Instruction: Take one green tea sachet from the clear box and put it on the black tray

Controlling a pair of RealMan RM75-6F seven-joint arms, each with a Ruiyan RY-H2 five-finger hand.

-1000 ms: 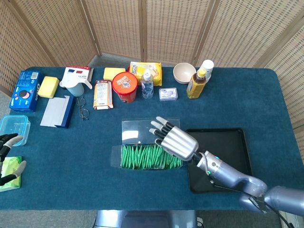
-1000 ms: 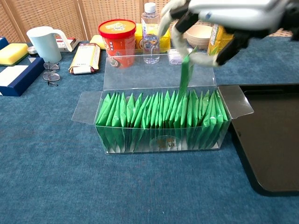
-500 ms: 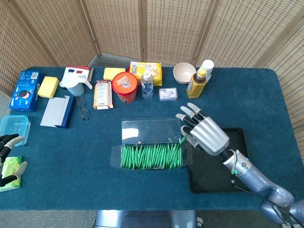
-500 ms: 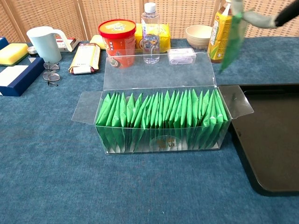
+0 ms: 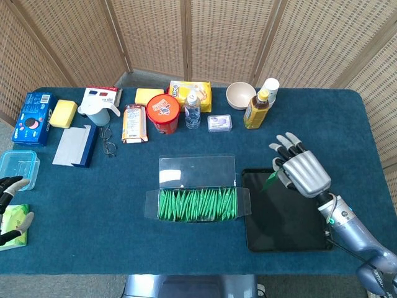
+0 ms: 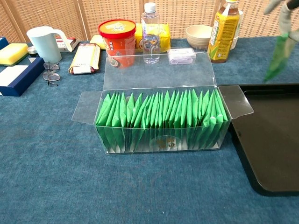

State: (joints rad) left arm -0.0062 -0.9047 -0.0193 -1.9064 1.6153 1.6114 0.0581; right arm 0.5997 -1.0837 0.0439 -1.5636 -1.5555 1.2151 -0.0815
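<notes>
My right hand [image 5: 302, 172] hovers over the black tray [image 5: 285, 217], pinching one green tea sachet [image 5: 270, 180] that hangs down from its fingers. In the chest view the same sachet [image 6: 279, 57] dangles above the tray [image 6: 271, 140] at the far right, with only the fingertips [image 6: 275, 5] showing at the top edge. The clear box [image 5: 197, 198] sits left of the tray, lid open, packed with a row of green sachets [image 6: 161, 114]. My left hand [image 5: 11, 208] hovers at the left table edge, fingers apart, holding nothing.
Along the back stand a red tub [image 5: 163, 113], a water bottle [image 5: 192, 110], a yellow drink bottle [image 5: 257, 107], a bowl [image 5: 240, 95], a white jug [image 5: 98, 110] and boxes. A blue book [image 5: 74, 146] and a clear container [image 5: 17, 169] lie left.
My right hand has carried the sachet rightward, from above the box's right end to over the tray. The left hand has stayed put.
</notes>
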